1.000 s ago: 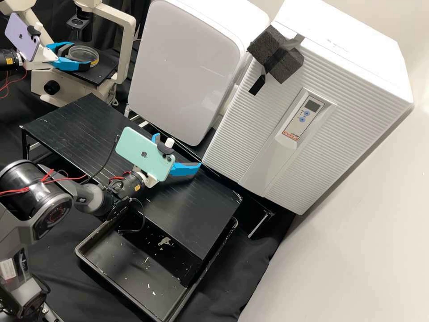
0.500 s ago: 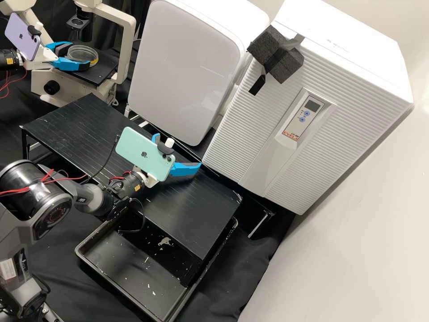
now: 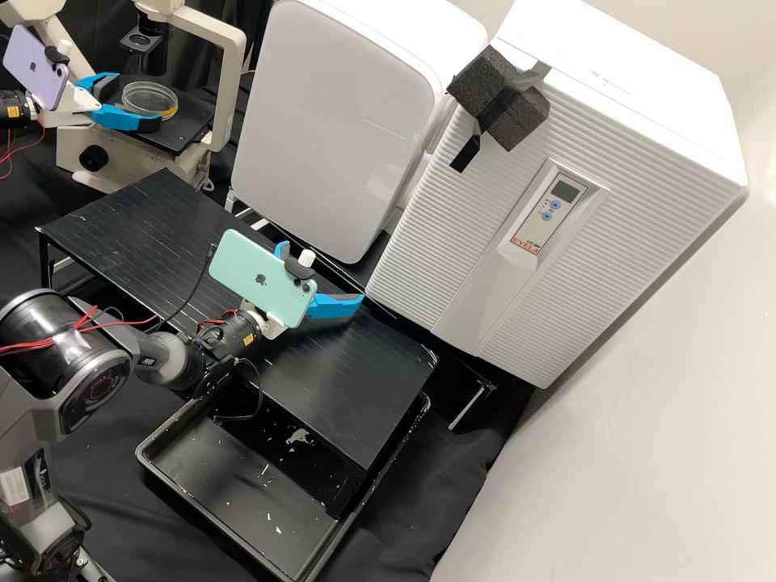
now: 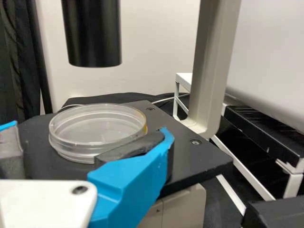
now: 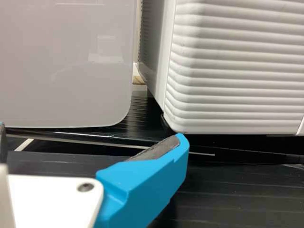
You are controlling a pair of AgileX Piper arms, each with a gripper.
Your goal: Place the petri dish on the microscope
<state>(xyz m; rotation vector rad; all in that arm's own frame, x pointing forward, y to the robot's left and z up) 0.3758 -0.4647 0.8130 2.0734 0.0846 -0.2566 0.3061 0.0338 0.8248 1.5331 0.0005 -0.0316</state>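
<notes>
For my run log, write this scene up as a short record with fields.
Dish: clear petri dish, flat on the black stage
Instrument: beige microscope
Left: left pincer open at the dish, contact unclear
Right: right pincer open above the low black table, nothing in it
Mounted phones: lavender smartphone at the left, mint smartphone at the right
Below table: black tray with pale flecks
Task status: dish appears placed

A clear, round petri dish (image 3: 149, 99), yellow along part of its edge, lies flat on the black stage (image 3: 184, 139) of a cream microscope (image 3: 120, 153), which stands upright with a dark knob on its side and a black column above the stage
</notes>
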